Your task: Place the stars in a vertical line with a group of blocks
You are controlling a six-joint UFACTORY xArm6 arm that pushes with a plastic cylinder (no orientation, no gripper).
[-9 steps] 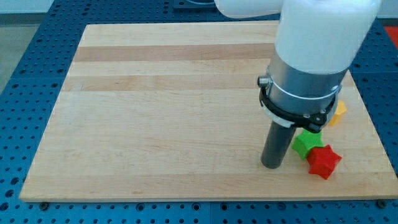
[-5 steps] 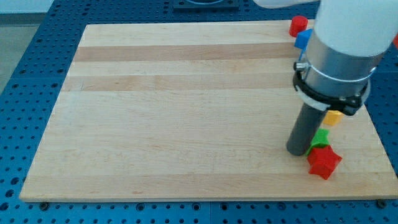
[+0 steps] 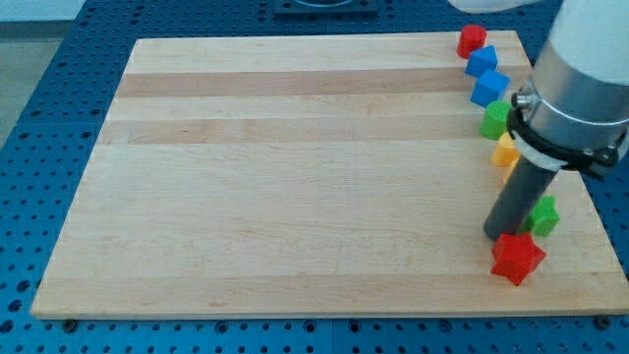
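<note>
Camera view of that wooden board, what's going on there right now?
A robot arm is pushing small blocks with my tip along the view's right edge of the wooden board. My tip sits just above the red star and left of the green star. Above them a column runs up the edge: a yellow block, a green block, two blue blocks and a red block at the view's top.

- Arm housing (image 3: 590,44): smooth glossy white cylinder, wide, cropped by the view's top + right edge.
- Below it: brushed grey metal collar (image 3: 575,123), w/ thin black clamp ring (image 3: 550,147) round its lower rim.
- Rod (image 3: 519,197): straight, dark grey/black, matte, much narrower than collar.
- My tip (image 3: 501,236): plain flat end, no markings visible.
</note>
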